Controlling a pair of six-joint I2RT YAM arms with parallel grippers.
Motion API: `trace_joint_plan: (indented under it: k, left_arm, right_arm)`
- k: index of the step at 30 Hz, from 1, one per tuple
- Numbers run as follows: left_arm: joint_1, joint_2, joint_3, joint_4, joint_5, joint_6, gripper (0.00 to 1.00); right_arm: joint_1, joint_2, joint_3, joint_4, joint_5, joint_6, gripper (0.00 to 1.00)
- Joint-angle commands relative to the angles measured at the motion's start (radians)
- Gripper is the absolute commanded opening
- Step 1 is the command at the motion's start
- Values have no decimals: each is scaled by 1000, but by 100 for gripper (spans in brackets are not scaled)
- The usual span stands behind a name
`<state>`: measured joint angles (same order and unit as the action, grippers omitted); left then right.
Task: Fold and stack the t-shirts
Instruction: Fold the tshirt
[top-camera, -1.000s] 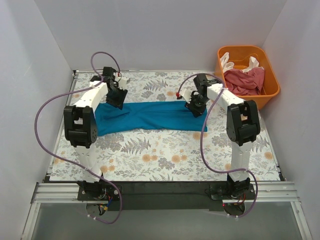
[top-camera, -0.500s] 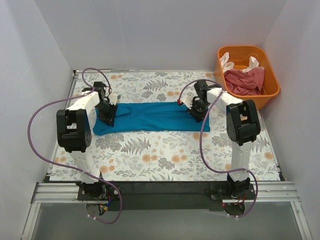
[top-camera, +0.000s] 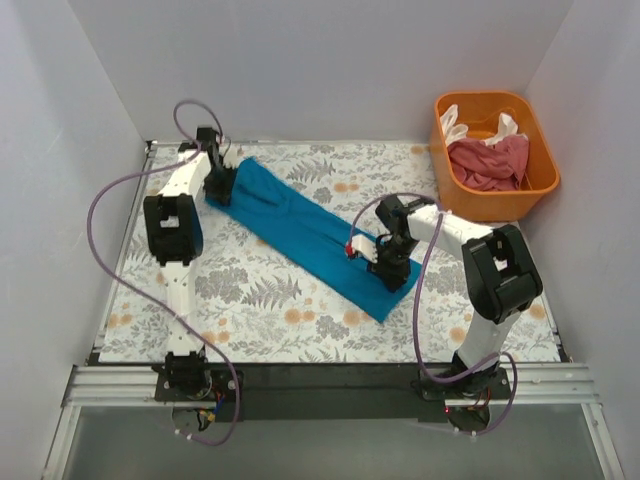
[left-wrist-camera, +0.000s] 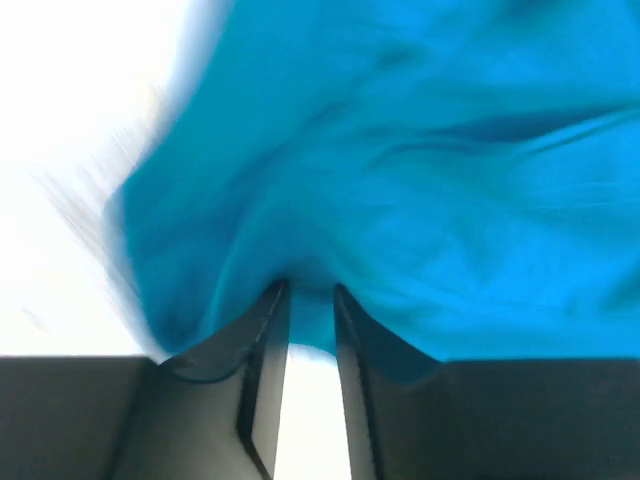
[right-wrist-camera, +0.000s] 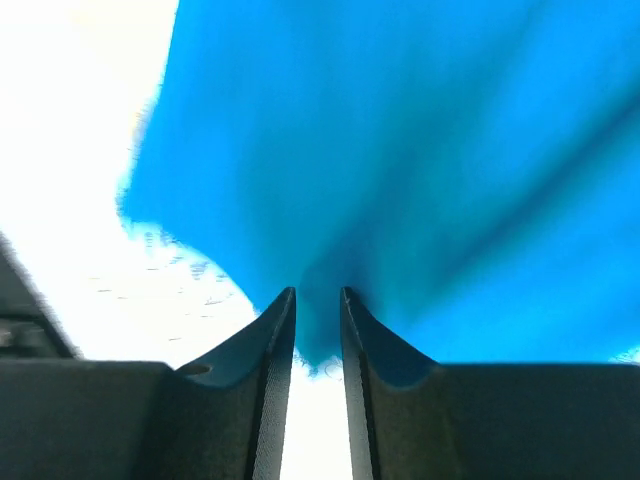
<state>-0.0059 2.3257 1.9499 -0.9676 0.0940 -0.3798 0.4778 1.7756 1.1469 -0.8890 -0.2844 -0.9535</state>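
Observation:
The teal-blue t-shirt (top-camera: 300, 226) lies folded into a long band, running diagonally from the far left of the table to the near right. My left gripper (top-camera: 219, 187) is shut on its far-left end; the left wrist view shows cloth (left-wrist-camera: 400, 180) pinched between the fingers. My right gripper (top-camera: 388, 265) is shut on its near-right end; the right wrist view shows cloth (right-wrist-camera: 400, 150) bunched between the fingers. The pink-red t-shirt (top-camera: 488, 160) and the cream-white t-shirt (top-camera: 455, 127) lie crumpled in the orange tub (top-camera: 540, 170).
The table has a floral cover (top-camera: 280, 320). The orange tub stands at the back right, off the cover's corner. White walls close in the back and both sides. A black strip (top-camera: 320, 378) runs along the near edge by the arm bases.
The shirt band has swung from lying straight across the table to a diagonal. My left gripper moved toward the far left with its end, and my right gripper moved nearer with its end.

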Motion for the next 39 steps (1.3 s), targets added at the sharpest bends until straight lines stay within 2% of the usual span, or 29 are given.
trace_joint_plan:
  k: [1,3,5,6,7,8,10,13,20,24,28,32,36,39]
  left_arm:
    - [1,162,476,52,44,-62,24]
    - [0,141,543,79,81,-79,30]
    - [0,46,395,200,115,-91,36]
    - [0,-63,304,249,127,-96,39]
    - [0,-110,174,291,133,-109,41]
    - [0,-146,125,328,144,-116,42]
    - [0,-218,42,317,176,-131,43]
    - [0,-267,1,264,196,-175,42]
    - [0,-400,-221,299,217,-220,39]
    - [-17,-417,-275,257,256,-196,36]
    - [-94,-417,-341,248,230,-163,36]
    - [-178,-368,-352,239,205,-185,35]
    - [-236,-289,-312,239,194,-229,33]
    - [-238,-194,-238,230,159,-246,31]
  right_arm:
    - [-31,-41,150,-143,-198,-7,32]
    - [-56,-24,212,-168,-211,-1,33]
    - [-64,4,247,-168,-158,-23,32]
    - [-64,13,251,-160,-147,-34,31]
    - [-62,39,254,-151,-130,-39,30]
    - [-62,53,257,-140,-124,-24,29]
    - [-48,106,266,-122,-95,-10,24]
    - [-31,148,251,-62,-68,7,21]
    - [33,199,169,22,-4,27,10]
    - [117,173,39,41,-16,22,7]
    - [278,119,-47,61,-71,28,7]
    - [412,102,-23,56,-176,76,8]
    - [427,88,37,42,-225,98,17]
    - [366,51,54,30,-254,91,25]
